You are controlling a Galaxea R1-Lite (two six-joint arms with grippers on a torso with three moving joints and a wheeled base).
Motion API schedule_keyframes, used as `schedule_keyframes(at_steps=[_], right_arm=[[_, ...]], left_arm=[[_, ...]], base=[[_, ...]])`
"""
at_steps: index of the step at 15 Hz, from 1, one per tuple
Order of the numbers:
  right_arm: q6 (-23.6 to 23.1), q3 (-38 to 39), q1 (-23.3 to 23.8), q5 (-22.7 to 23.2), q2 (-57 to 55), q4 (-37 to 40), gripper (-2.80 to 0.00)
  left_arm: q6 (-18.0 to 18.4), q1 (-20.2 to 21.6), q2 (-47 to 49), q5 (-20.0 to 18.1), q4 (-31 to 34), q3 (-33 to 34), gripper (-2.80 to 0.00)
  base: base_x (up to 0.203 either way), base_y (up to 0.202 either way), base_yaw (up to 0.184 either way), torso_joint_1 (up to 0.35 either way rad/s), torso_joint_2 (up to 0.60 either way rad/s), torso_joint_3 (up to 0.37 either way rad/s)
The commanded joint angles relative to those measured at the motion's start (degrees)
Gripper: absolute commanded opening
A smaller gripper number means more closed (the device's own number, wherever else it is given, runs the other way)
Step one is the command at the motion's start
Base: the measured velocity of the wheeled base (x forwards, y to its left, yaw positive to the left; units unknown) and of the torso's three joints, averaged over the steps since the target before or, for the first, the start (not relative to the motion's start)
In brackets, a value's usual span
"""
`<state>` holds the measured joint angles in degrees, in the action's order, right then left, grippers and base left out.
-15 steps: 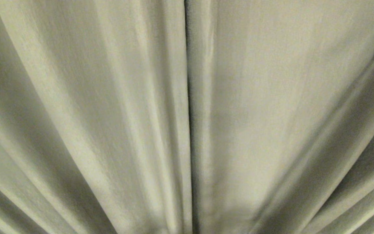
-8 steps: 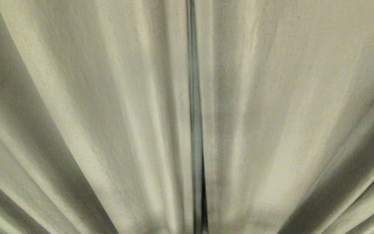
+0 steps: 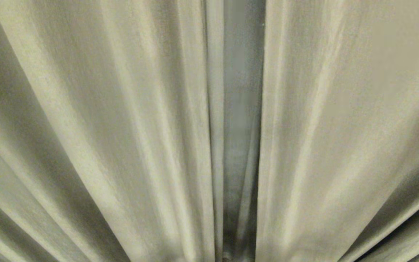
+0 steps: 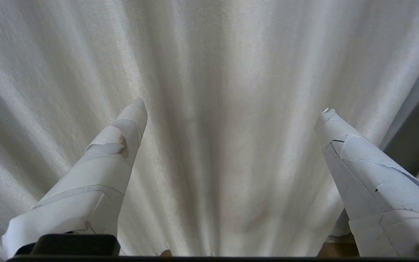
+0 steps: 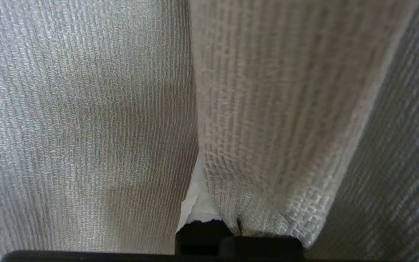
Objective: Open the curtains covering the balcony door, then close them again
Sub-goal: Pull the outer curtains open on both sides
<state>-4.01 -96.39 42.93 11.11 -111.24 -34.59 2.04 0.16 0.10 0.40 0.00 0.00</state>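
Curtains [image 3: 93, 131] hanging in long cream pleats, parted by a narrow gap at the centre, with what may be the sheer layer [image 3: 240, 109] greyish inside it. Right gripper [image 5: 200, 203] clenched on a curtain fold, buried in weave. Left gripper [image 4: 231, 105] spread wide, empty, facing the curtains.

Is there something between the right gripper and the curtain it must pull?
Nothing visible: the curtain fabric is bunched directly against the right gripper, which is shut on it.
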Motion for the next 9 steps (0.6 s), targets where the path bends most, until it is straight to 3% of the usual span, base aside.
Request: schedule_keyframes(at_steps=[1, 5, 9], right_arm=[[-0.03, -1.85, 2.61, 0.06, -3.38, 0.04, -2.8], [-0.03, -2.44, 4.44, 0.76, -4.47, 0.04, -2.8], [0.13, 0.7, 4.21, 5.4, -0.44, 0.12, -2.8]], left_arm=[[-0.01, 0.02, -0.01, -0.05, 0.0, 0.0, 0.0], [-0.01, 0.02, -0.01, 0.03, 0.0, 0.0, 0.0], [-0.01, 0.02, -0.01, 0.04, 0.0, 0.0, 0.0]], base=[[0.0, 0.0, 0.0, 0.0, 0.0, 0.0], [0.0, 0.0, 0.0, 0.0, 0.0, 0.0], [0.0, 0.0, 0.0, 0.0, 0.0, 0.0]])
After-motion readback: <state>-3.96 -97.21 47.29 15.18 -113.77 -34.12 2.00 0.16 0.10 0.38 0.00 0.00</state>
